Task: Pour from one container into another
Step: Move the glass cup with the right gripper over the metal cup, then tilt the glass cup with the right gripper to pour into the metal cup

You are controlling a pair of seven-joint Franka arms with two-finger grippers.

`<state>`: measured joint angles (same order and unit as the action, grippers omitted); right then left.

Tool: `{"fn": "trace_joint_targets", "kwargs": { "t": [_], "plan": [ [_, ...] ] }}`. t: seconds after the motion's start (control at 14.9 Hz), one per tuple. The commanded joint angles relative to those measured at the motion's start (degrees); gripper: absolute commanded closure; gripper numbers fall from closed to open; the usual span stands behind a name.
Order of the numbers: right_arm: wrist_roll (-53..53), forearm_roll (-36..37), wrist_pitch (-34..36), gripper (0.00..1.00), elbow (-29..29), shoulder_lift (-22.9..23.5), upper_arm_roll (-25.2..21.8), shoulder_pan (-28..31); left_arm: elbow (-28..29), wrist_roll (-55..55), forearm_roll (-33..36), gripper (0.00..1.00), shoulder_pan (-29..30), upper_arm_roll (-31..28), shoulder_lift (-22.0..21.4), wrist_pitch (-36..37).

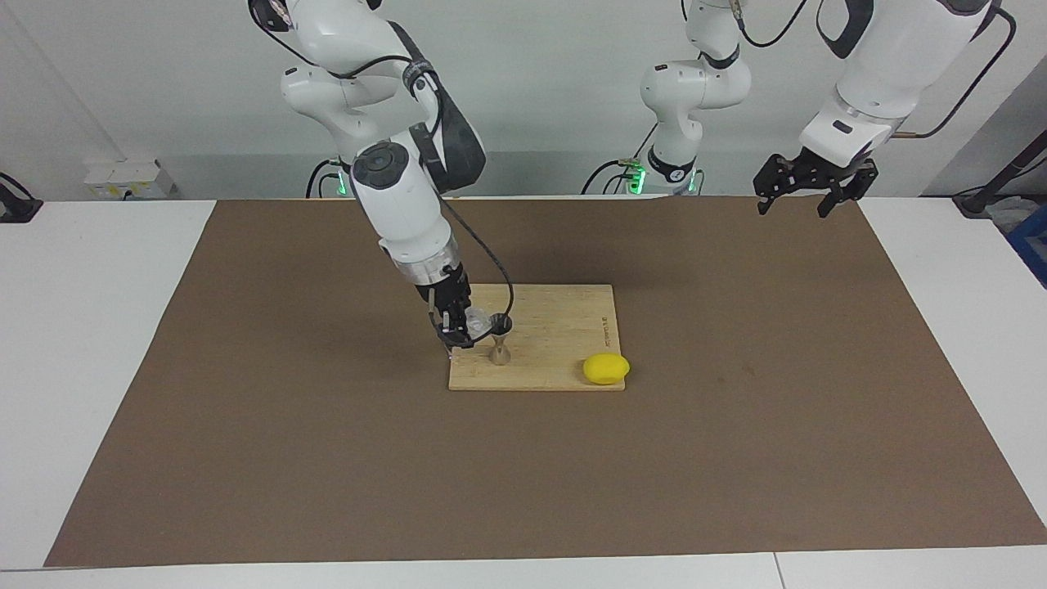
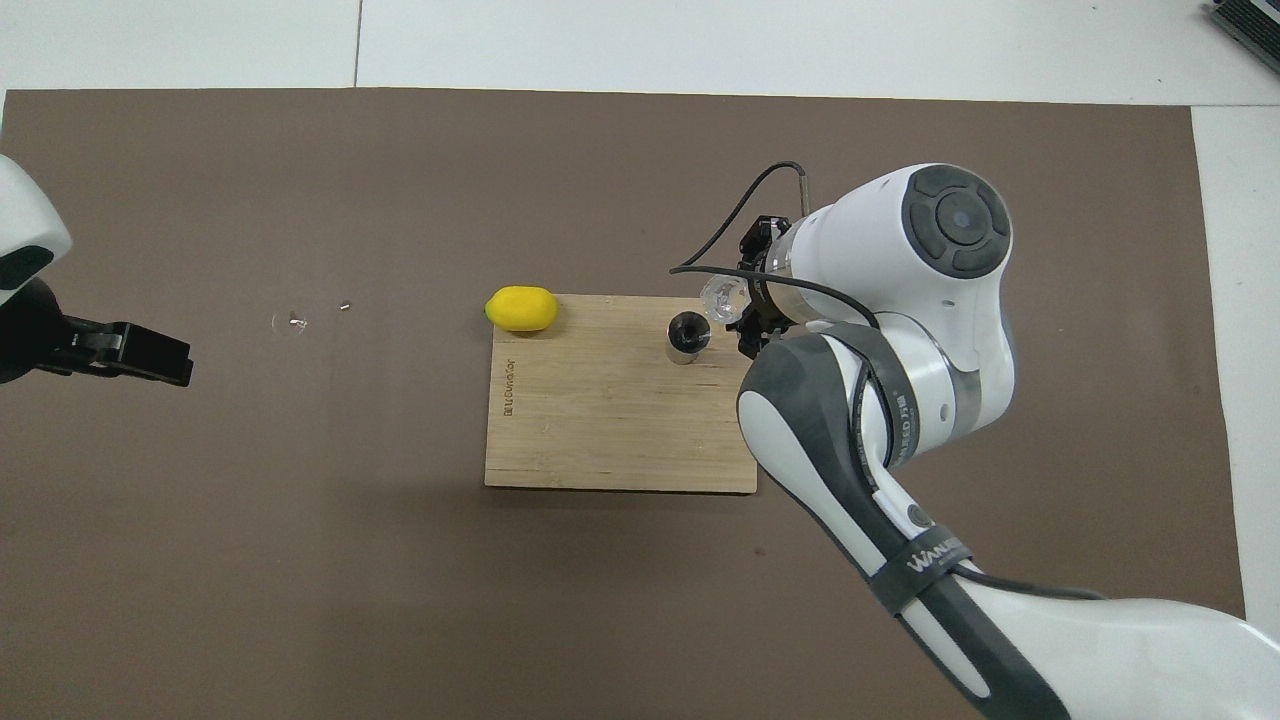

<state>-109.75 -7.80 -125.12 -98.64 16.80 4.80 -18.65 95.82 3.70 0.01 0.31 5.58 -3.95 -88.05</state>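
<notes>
Right gripper (image 1: 468, 324), clenched on the clear glass tumbler (image 1: 477, 321), holds it tipped just beside and touching or nearly touching the rim of the metal jigger (image 1: 500, 339), over the wooden cutting board (image 1: 556, 327); whether anything flows cannot be told. The jigger stands upright on the board, near its edge toward the right arm's end of the table. A yellow lemon (image 1: 606, 368) lies at the board's corner toward the left arm's end, farther from the robots than the jigger. Left gripper (image 1: 806, 195), fingers spread and released, hangs raised over the brown mat (image 1: 736, 425), well apart from the board, waiting
</notes>
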Motion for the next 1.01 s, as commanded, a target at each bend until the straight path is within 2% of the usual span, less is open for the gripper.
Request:
{"fn": "trace_joint_targets", "kwargs": {
  "t": [0.0, 0.2, 0.94],
  "plan": [
    [-1.5, 4.2, 0.6, 1.00, 1.4, 1.0, -0.1, -1.7, 2.0, 1.3, -0.3, 0.00, -0.7, -1.6, -1.8, -1.8],
    [-1.4, 9.8, 2.6, 1.00, 1.4, 0.9, 0.0, -2.5, -1.8, 1.2, -0.7, 0.00, -0.2, -1.6, -1.2, 0.1],
    [-1.1, 18.2, 4.1, 1.00, 1.5, 0.7, 0.6, -4.5, -0.2, 1.0, -0.8, 0.00, 0.0, -1.5, -1.8, 0.4]
  ]
}}
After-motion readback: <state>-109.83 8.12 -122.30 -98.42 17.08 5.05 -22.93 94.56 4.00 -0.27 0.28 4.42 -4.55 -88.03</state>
